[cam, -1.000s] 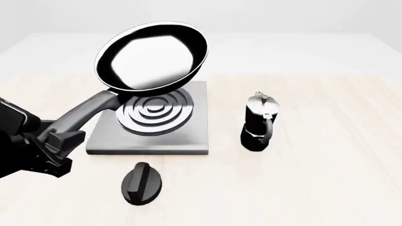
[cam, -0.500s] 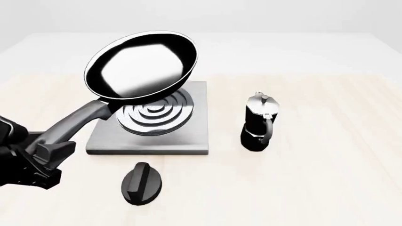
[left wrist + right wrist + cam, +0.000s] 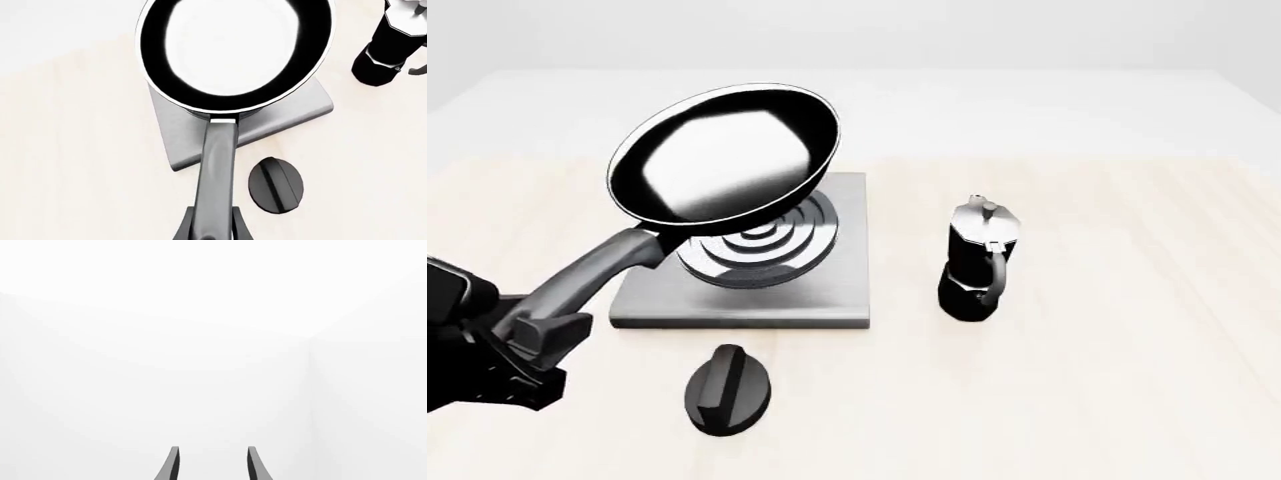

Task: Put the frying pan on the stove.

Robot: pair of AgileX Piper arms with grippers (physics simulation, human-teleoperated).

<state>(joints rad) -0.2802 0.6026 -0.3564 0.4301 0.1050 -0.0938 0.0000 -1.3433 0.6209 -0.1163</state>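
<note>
Left claw (image 3: 541, 335) clamped on frying pan (image 3: 723, 152) handle, pan tilted above stove (image 3: 747, 268), not down yet. Right claw (image 3: 210, 462) open, idle. Moka pot (image 3: 977, 258) at 3 o'clock.

The frying pan (image 3: 723, 152) is hanging in the air, tilting so its glossy black inside (ringed by a thin light rim) is facing the front camera; its long dark grey handle is sloping down to the left. It is overlapping the stove (image 3: 827, 290) below it, not resting on it. The stove, a flat square grey plate with raised concentric silver rings, is lying flat on the tabletop (image 3: 1121, 350).
</note>
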